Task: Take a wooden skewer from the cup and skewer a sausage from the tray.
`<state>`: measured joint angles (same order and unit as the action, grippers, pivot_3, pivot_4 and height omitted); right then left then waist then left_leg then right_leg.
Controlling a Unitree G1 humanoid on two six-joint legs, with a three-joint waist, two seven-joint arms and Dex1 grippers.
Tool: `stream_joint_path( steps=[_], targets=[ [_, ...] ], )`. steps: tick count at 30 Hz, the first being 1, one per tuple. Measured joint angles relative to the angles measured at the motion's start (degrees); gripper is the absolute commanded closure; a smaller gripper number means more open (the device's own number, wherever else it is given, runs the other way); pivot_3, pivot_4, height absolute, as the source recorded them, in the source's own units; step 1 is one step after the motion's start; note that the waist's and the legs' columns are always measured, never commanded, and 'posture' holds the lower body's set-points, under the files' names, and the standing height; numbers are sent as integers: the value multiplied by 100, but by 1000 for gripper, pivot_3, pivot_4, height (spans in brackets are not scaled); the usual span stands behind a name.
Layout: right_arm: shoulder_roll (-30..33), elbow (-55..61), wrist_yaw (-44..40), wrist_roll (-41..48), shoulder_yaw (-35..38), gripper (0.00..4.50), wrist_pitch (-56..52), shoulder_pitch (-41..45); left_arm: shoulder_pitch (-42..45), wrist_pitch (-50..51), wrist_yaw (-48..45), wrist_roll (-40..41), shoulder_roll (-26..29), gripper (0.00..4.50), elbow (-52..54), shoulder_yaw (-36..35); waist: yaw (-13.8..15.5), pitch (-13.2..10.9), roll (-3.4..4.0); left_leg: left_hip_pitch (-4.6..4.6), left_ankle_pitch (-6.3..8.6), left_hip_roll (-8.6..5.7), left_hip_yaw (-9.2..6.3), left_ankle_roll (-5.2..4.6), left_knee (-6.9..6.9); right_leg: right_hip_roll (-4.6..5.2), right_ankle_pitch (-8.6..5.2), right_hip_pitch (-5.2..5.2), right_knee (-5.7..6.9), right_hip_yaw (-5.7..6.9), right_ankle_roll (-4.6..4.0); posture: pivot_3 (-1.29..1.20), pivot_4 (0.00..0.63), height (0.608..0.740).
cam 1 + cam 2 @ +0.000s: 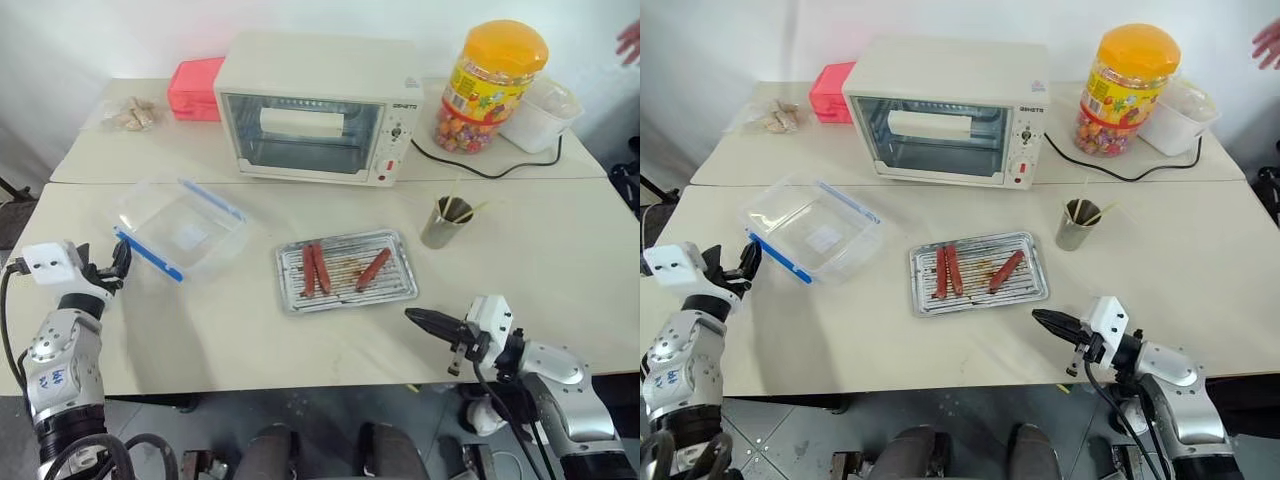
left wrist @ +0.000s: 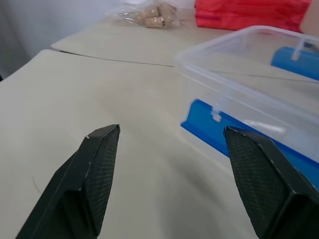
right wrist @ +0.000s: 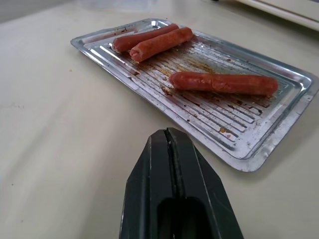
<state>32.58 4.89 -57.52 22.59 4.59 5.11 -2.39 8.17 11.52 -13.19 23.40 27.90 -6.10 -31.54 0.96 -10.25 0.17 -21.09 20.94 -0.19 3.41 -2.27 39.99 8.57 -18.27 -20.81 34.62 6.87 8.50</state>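
Observation:
The steel cup (image 1: pixel 443 224) stands right of the table's middle with several wooden skewers (image 1: pixel 456 207) sticking out of it. The ribbed silver tray (image 1: pixel 342 291) lies just left of the cup and holds three sausages: two side by side (image 1: pixel 314 268) and one apart (image 1: pixel 374 268). My right gripper (image 1: pixel 411 315) is shut and empty. It hovers level near the table's front edge, pointing at the tray's near right corner (image 3: pixel 249 159). My left gripper (image 1: pixel 121 262) is open and empty at the far left, its fingers (image 2: pixel 97 164) facing the clear box.
A clear plastic box with blue clips (image 1: pixel 185 230) lies left of the tray. At the back stand a toaster oven (image 1: pixel 315 105), a yellow-lidded candy jar (image 1: pixel 490 85), a white tub (image 1: pixel 540 115), a red box (image 1: pixel 195 88) and a snack bag (image 1: pixel 130 115). A person's hand (image 1: pixel 630 40) shows at the top right.

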Motion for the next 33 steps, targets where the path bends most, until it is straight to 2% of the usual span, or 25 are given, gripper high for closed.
stream_joint_path(
  steps=[2, 3, 5, 6, 7, 11, 14, 18, 25, 33],
  targets=[
    [46, 88, -52, 151, 160, 4500, -6, -109, -763, 137, -551, 247, 235, 971, 550, -109, -73, 0, -1, -2, 2, 2, 1, 4, -7, 0, 0, -8, 4, -2, 0, 0, 150, 740],
    [103, 145, -81, 244, 303, 4500, -25, -165, -1127, 205, -869, 365, 377, 802, 777, -196, -89, -1, -1, -2, 2, 2, -1, 4, -7, 0, 0, -8, 4, -3, 0, 0, 150, 740],
    [211, 275, -144, 426, 461, 4145, -112, -174, -1616, 276, -1409, 573, 629, 415, 1155, -326, -87, -1, -1, -1, 2, 6, -2, 3, -1, -2, -1, 5, -9, -2, -2, 0, 150, 740],
    [291, 357, -189, 479, 495, 3889, -161, -179, -1850, 276, -1724, 655, 756, 104, 1343, -368, -75, -1, 0, 4, 2, 5, -3, 3, 1, -1, -1, 16, -19, -3, -2, 0, 150, 740],
    [332, 406, -219, 512, 508, 3617, -174, -197, -1995, 275, -1945, 704, 837, 0, 1485, -373, -56, -1, 0, 5, 2, 5, -3, 3, 2, 0, -1, 19, -24, -5, -2, 0, 150, 740],
    [403, 460, -317, 586, 528, 2252, -276, -324, -2909, -33, -3418, 767, 1270, 0, 2262, 72, -4, -3, 5, 0, 7, 0, 1, 11, -2, 2, -1, 16, -42, -20, -3, 0, 150, 740],
    [404, 459, -326, 591, 576, 1297, -268, -339, -3022, -245, -4028, 741, 1339, 0, 2585, 531, 25, -6, 11, 0, 6, 2, 2, 11, -5, -2, -1, 17, -48, -20, -3, 0, 150, 740],
    [426, 455, -475, 584, 646, 18, -142, -373, -2922, -402, -4359, 684, 1346, 0, 2591, 831, 22, -7, 13, 1, 6, 5, 6, 10, -5, -6, -1, 17, -48, -18, -3, 0, 150, 740],
    [477, 419, -761, 506, 643, 18, 57, -422, -2912, -542, -4515, 498, 1307, 0, 2341, 1031, 23, -7, 13, 1, 5, 6, 9, 6, -5, -6, -1, 17, -47, -18, -2, 0, 150, 740],
    [478, 164, -852, 327, 520, 18, 165, -108, -3034, -1111, -4228, -16, 991, 0, 2316, 1033, 25, -7, 13, 1, 5, 4, 10, 6, -4, -4, -1, 18, -48, -18, -1, 0, 150, 740]
  ],
)
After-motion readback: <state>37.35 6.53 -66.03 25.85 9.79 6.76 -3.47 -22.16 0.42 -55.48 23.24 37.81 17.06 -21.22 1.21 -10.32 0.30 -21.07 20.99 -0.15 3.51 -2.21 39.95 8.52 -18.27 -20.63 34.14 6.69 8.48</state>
